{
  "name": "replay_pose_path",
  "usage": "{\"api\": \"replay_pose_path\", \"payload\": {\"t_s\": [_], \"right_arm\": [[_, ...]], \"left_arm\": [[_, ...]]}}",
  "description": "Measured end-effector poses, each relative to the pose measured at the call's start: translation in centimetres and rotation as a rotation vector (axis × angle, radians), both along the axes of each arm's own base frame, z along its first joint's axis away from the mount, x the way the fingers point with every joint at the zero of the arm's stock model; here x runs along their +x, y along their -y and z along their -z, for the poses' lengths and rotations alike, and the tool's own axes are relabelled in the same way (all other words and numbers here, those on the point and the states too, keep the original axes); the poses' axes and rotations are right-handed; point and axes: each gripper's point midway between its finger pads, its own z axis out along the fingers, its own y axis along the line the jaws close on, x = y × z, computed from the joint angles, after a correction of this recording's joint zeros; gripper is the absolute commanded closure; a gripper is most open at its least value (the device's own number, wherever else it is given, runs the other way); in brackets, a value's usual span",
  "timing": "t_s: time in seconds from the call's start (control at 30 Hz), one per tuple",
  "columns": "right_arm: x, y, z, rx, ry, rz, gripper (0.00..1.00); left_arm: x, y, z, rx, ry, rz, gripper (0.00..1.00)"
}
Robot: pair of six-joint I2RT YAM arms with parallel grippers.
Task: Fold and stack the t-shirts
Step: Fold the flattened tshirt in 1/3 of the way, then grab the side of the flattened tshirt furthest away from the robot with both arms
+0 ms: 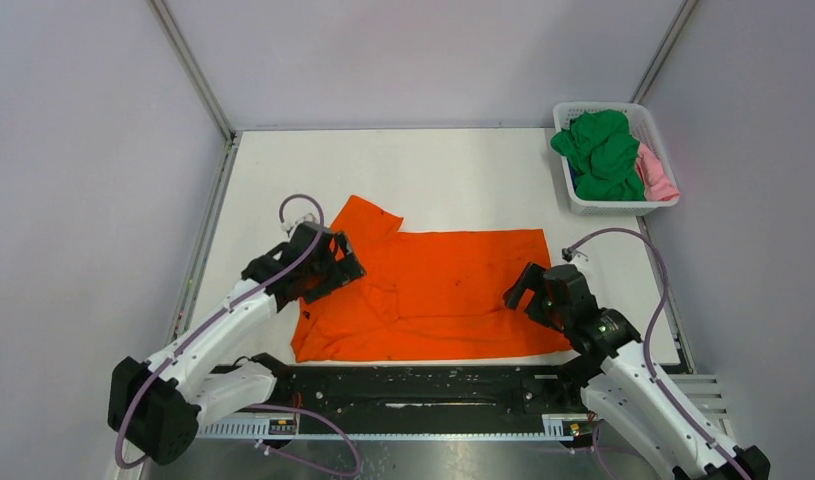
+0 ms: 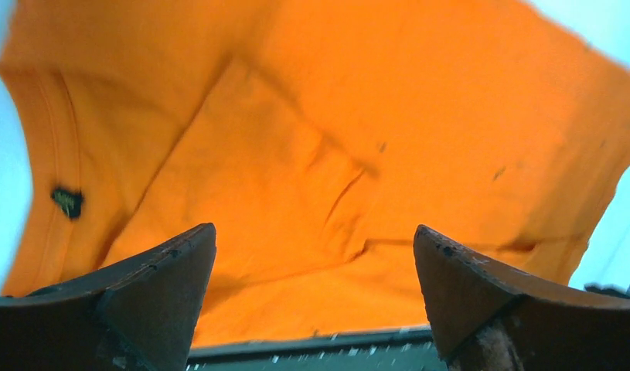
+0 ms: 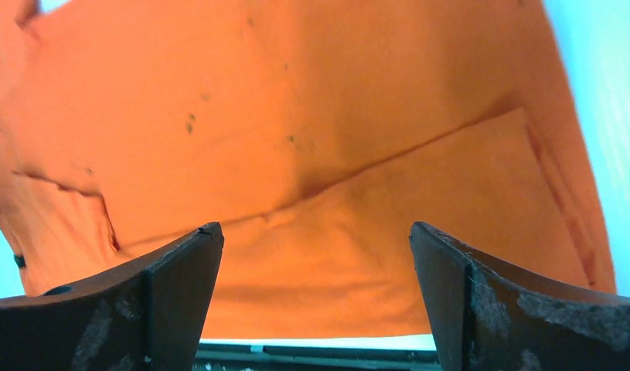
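Orange t-shirt [image 1: 433, 290] lies spread mid-desk, near edge close to 6 o'clock. It looks partly folded: a doubled layer runs along the near side. One sleeve [image 1: 368, 215] pokes out toward 11 o'clock. Creases bunch at the 9 o'clock end.

Green t-shirt [image 1: 603, 150] and pink t-shirt [image 1: 658, 175] are heaped in the basket [image 1: 623, 208] at 1 o'clock on the desk [image 1: 463, 180], well apart from the orange one.

Risks, my read:
- A pinch that catches only the top layer would peel the fold open instead of carrying both layers.
- The stray sleeve, if not tucked first, gives a lopsided packet.
- Uneven pull between the two sides would skew the cloth or drag it toward the near edge.
- The 9 o'clock creases would get locked in by the next fold.

Left hand [image 1: 331, 263]: over the shirt's 9 o'clock edge, fingers spread wide, nothing between them. Can't tell if it touches the cloth.

Right hand [image 1: 523, 290]: at the 3 o'clock edge, also wide apart and holding nothing. Contact likewise unclear.
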Motion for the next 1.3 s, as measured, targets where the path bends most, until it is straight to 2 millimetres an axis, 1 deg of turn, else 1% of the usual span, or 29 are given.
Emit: {"api": "replay_pose_path", "payload": {"t_s": [0.07,0.13,0.17,0.27,0.37,0.43,0.5,0.6,0.67,0.73,0.77,0.8,0.9,1.0,1.07,1.13,1.2,1.3], "right_arm": [[1.0,0.5,-1.0,-0.004,0.066,0.040,0.01],[1.6,0.7,-1.5,0.000,0.109,0.059,0.01],[2.0,0.7,-1.8,0.003,0.134,0.067,0.01],[2.8,0.5,-1.9,0.007,0.164,0.066,0.01],[3.3,0.2,-1.6,-0.003,0.167,0.050,0.00],[3.6,0.0,-1.2,-0.017,0.157,0.038,0.00],[3.7,-0.1,-0.6,-0.036,0.138,0.024,0.01],[3.8,0.0,0.2,-0.064,0.113,0.008,0.01],[3.9,0.0,0.4,-0.075,0.107,-0.001,0.02],[3.9,0.0,0.7,-0.085,0.101,-0.007,0.02],[3.9,0.0,0.8,-0.089,0.098,-0.011,0.02],[4.0,0.0,0.8,-0.093,0.096,-0.014,0.02],[4.1,0.0,1.0,-0.102,0.094,-0.021,0.02],[4.1,0.0,1.1,-0.107,0.093,-0.026,0.02],[4.1,0.0,1.1,-0.108,0.093,-0.028,0.02],[4.1,0.0,1.1,-0.109,0.094,-0.028,0.02],[4.1,0.0,1.0,-0.108,0.095,-0.027,0.02],[4.2,0.0,1.0,-0.107,0.097,-0.018,0.02]], "left_arm": [[2.7,0.1,-1.8,0.030,0.048,-0.020,0.01],[5.3,-0.1,-2.6,0.058,0.060,-0.045,0.01],[6.9,-0.3,-2.6,0.076,0.056,-0.060,0.01],[11.5,-0.9,-1.6,0.119,0.019,-0.092,0.01],[16.6,-1.6,-0.2,0.149,-0.025,-0.107,0.01],[20.8,-1.7,0.5,0.172,-0.035,-0.109,0.01],[25.1,-1.8,0.7,0.200,-0.023,-0.106,0.02],[30.3,-1.5,0.9,0.249,0.006,-0.080,0.05],[32.5,-1.3,1.3,0.276,0.024,-0.062,0.08],[33.9,-1.2,2.0,0.304,0.024,-0.037,0.11],[34.3,-1.2,2.4,0.312,0.023,-0.026,0.12],[34.5,-1.2,3.0,0.321,0.013,-0.014,0.15],[34.4,-1.2,5.1,0.341,-0.026,0.012,0.22],[33.8,-1.2,7.2,0.349,-0.075,0.033,0.37],[33.8,-1.2,7.4,0.349,-0.078,0.042,0.51],[33.7,-1.1,7.5,0.347,-0.081,0.049,0.59],[33.6,-1.0,7.6,0.344,-0.085,0.053,0.63],[33.3,-1.1,7.7,0.343,-0.083,0.052,0.63]]}}
